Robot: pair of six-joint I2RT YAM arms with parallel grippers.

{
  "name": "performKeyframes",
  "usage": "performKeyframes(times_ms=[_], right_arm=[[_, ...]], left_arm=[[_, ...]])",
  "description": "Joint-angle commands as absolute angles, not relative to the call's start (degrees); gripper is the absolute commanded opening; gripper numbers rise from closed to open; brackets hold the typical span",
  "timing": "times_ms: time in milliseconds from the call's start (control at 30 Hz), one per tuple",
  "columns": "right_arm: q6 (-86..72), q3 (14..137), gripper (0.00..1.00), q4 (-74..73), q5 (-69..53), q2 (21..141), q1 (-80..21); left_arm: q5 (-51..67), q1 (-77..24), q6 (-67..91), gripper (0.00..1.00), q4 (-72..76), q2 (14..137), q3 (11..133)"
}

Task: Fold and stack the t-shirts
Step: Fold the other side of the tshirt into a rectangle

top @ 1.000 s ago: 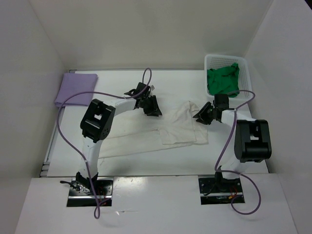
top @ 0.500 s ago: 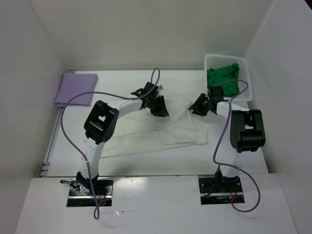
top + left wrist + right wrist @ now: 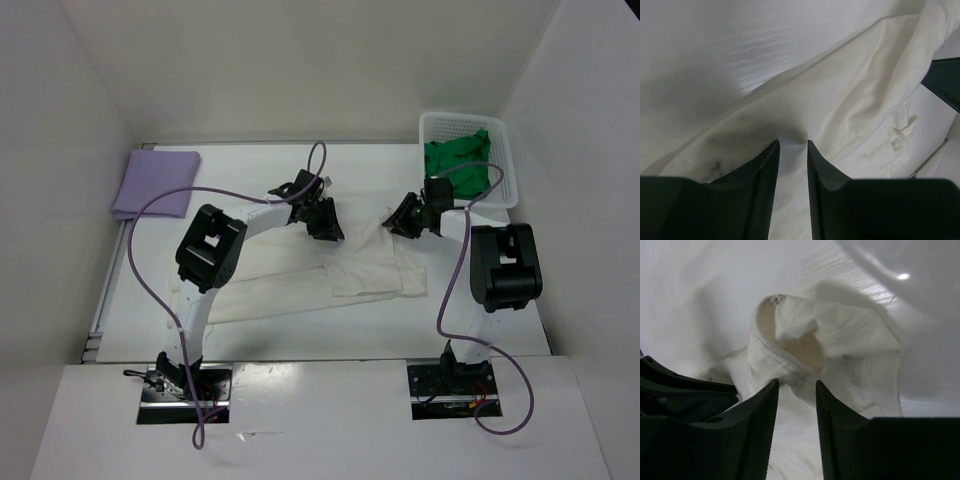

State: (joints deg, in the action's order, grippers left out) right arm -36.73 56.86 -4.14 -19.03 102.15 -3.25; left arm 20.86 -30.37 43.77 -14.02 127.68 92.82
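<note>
The off-white t-shirt (image 3: 368, 268) lies spread across the middle of the table, its body trailing to the left. My left gripper (image 3: 328, 228) sits on its far edge; in the left wrist view its jaws (image 3: 792, 142) stand narrow with no cloth pinched between them. My right gripper (image 3: 393, 222) is at the shirt's far right corner, and its jaws (image 3: 796, 382) are closing on cloth just below the collar (image 3: 770, 357). The lavender t-shirt (image 3: 155, 182) lies folded at the far left. The green t-shirt (image 3: 458, 165) is bunched in the basket.
A white mesh basket (image 3: 508, 160) stands at the far right corner, close behind my right arm. White walls enclose the table on three sides. Purple cables loop over both arms.
Both grippers have moved slightly closer together. The right arm swung away from me and slightly left toward the collar. The shirt's far edge has shifted slightly.
</note>
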Motion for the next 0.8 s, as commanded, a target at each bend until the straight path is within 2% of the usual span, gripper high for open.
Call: performKeyframes(times_ms=[0,200,267,367,767], right_arm=[[-37.27,55.37,0.4,-4.57,-18.46,102.03,-4.31],[-36.74,55.9,0.08,-5.1,-16.36,101.87,-4.31],[-37.27,55.38,0.03,-5.71,-15.83,100.99,-4.31],[-37.79,54.84,0.0,-7.28,-15.12,99.4,-4.31],[-38.85,50.36,0.0,-11.07,-10.11,93.08,-4.31]], left_arm=[[20.39,-29.44,43.42,0.36,-13.45,129.37,93.96],[20.39,-28.39,43.95,0.36,-13.45,129.37,93.96],[20.39,-27.77,44.47,0.36,-12.93,129.37,93.96],[20.39,-27.16,44.47,0.36,-12.92,129.37,93.43],[20.39,-24.96,44.47,0.36,-12.39,129.37,91.23]])
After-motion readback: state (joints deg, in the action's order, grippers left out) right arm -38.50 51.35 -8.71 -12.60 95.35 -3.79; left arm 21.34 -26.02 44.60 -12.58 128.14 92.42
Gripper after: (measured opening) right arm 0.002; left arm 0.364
